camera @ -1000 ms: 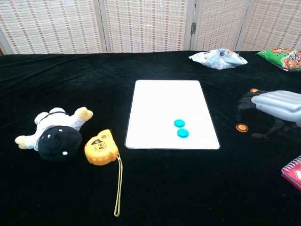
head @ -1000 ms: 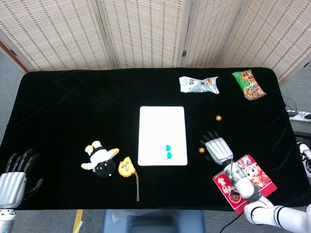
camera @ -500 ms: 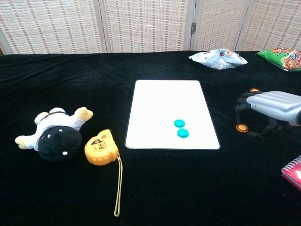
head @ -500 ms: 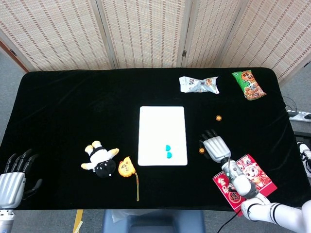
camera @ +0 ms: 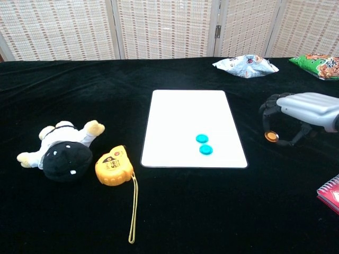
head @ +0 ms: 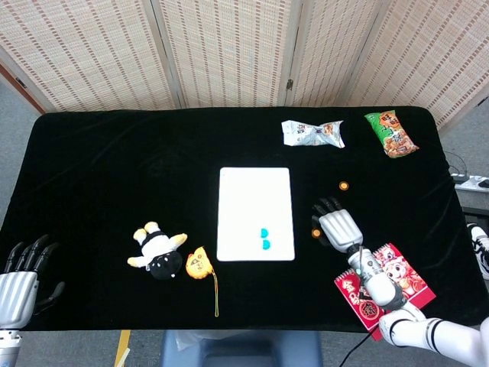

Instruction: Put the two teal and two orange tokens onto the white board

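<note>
Although your left hand (head: 17, 284) waits at the near left corner of the table (head: 114, 168) with its fingers apart and nothing in it, the work is all on the right. Going from left to right: the white board (head: 254, 202) lies in the middle, and both teal tokens (camera: 204, 144) already sit on its near right part, just beside each other. Right of the board, just off the black cloth, one orange token (camera: 271, 136) is held between the thumb and a fingertip of your right hand (camera: 296, 114). The fingers have actually pinched it. The second orange token (head: 344, 185) lies farther back, apart from the hand.

These tokens look like thin, stiff, light discs, probably smooth plastic. Lying flat on cloth, they offer little edge, so you should likely take each by opposite rim edges between thumb and a fingertip. A light pinch should do; pressing down may just push it into the cloth or flick it away.
</note>
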Robot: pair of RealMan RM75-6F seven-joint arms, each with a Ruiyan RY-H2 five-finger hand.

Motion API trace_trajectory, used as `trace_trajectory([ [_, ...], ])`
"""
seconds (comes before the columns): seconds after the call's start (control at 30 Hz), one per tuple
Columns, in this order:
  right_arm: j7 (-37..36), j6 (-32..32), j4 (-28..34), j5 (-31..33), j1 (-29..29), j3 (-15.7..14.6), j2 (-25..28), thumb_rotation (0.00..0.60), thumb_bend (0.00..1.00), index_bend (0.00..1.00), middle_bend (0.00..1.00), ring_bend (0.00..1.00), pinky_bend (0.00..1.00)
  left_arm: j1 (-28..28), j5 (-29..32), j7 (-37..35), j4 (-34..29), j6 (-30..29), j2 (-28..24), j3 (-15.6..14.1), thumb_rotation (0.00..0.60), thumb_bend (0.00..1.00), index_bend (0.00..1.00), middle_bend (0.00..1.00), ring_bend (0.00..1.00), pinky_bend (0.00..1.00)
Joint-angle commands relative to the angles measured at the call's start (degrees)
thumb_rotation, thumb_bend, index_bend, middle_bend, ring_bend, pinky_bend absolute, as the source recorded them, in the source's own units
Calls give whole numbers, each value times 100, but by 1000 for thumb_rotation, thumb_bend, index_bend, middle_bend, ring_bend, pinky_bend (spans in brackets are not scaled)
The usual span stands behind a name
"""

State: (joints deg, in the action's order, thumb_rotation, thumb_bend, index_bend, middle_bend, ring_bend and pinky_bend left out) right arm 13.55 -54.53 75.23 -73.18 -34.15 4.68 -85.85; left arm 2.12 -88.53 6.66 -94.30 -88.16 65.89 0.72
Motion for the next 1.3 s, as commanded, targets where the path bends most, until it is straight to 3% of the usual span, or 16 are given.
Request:
trace_trajectory([
  [0.03, 21, 12, 143, 67, -93, 179, 117, 600, 270, 466, 153, 25, 0, 2, -23, 15, -17, -9, 1, -5, 600, 363, 174, 96, 136, 0],
  [0.17, 146, 300, 113, 387, -382, 484, 56, 600, 270, 466, 154, 24, 0, -9, -58, 47, -55, -35, 1, -21, 600, 363, 174, 96, 136, 0],
  [0.4, 549, 912, -397, 1149, -1054, 916, -503, 600, 270, 466, 153, 20, 0, -54, -24, 71, -72, -66, -29, -34, 600, 363, 174, 97, 136, 0],
  [0.7, 1090, 1309, -1264, 2055, -1804, 1257, -1168, 600, 270, 466, 153, 14, 0, -56, 53, 71, -24, -2, -2, -34, 600, 363, 174, 97, 136, 0],
  [0.97, 1560, 1357, -1790, 2705, -2224, 1372, -1478, 600, 270, 456, 151, 11, 0, -59, 91, 56, 21, 31, 28, -38, 600, 363, 174, 97, 136, 0],
  [1.03, 1617, 1357, -1798, 2793, -2262, 1367, -1482, 600, 270, 376, 140, 8, 0, -63, 99, 46, 33, 30, 36, -36, 600, 363, 174, 96, 136, 0],
  [1.17, 1666, 1290, -1700, 2895, -2248, 1327, -1388, 600, 270, 117, 119, 1, 0, -63, 106, 28, 57, 37, 48, -34, 600, 363, 174, 96, 135, 0],
  [1.3, 1654, 1207, -1652, 2997, -2135, 1260, -1216, 600, 270, 71, 118, 2, 0, -42, 97, 17, 79, 61, 66, -28, 600, 363, 174, 96, 136, 0],
])
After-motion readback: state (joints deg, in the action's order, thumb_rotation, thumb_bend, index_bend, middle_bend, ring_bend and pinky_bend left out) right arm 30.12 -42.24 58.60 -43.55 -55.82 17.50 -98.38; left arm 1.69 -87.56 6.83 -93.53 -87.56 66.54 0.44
